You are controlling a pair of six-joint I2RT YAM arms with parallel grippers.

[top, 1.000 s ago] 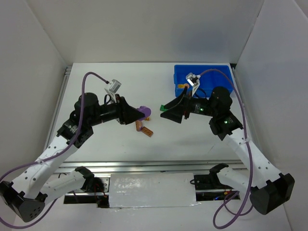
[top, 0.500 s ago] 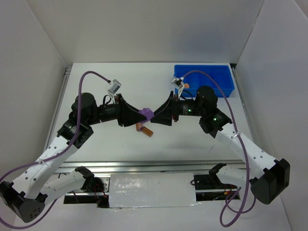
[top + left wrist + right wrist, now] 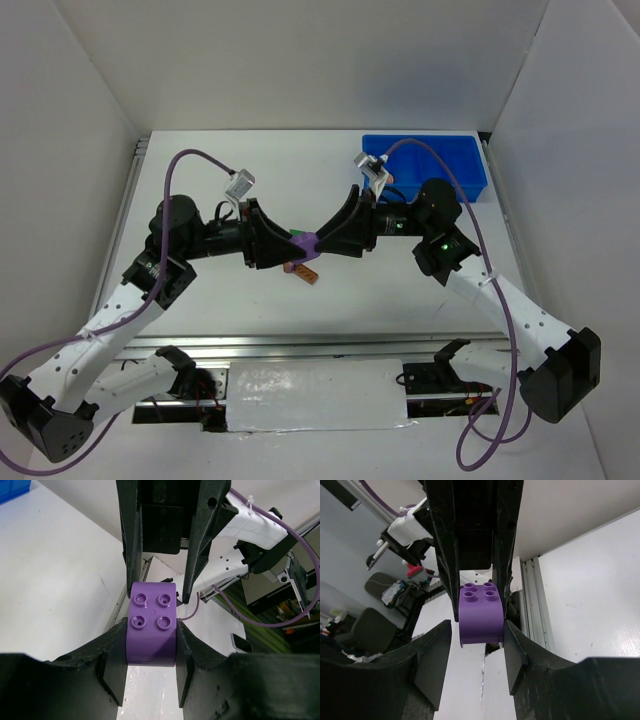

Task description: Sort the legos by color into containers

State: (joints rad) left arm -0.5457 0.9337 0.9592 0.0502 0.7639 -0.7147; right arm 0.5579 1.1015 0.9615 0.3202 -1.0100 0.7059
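- The purple brick (image 3: 151,630) hangs in the air above the middle of the desk (image 3: 200,180), studs facing the left wrist camera. It is not resting on anything.
- The left gripper (image 3: 151,652) is clenched on the brick's near end, with both pads flat against its sides.
- The right gripper (image 3: 479,645) faces it nose to nose and straddles the brick's other end. One of its fingers (image 3: 516,652) appears to touch the brick, and the other shows a thin gap. We cannot tell whether this gripper is bearing on the brick yet.
- We judge this to be a handover. The blue tray (image 3: 470,175) sits at the far right corner of the desk, on the right arm's side, so the brick is held up at mid-desk where both arms can reach it.
- Each gripper takes a different end of the brick, which leaves room for both pairs of fingers at once.
- Two brown-orange bricks (image 3: 300,270) lie on the desk just below the meeting point, unsorted.
- A second ago the right gripper stood well apart from the purple brick, with its arm nearer the tray and its jaws spread wide.
- Half a second ago it had come up close to the brick. Now its jaws have narrowed around it.
- The left gripper has edged a little toward mid-desk over the same second, and its hold looks unchanged.
- The left gripper should let go only once the right side's hold is confirmed. Otherwise the brick may drop onto the bricks below.
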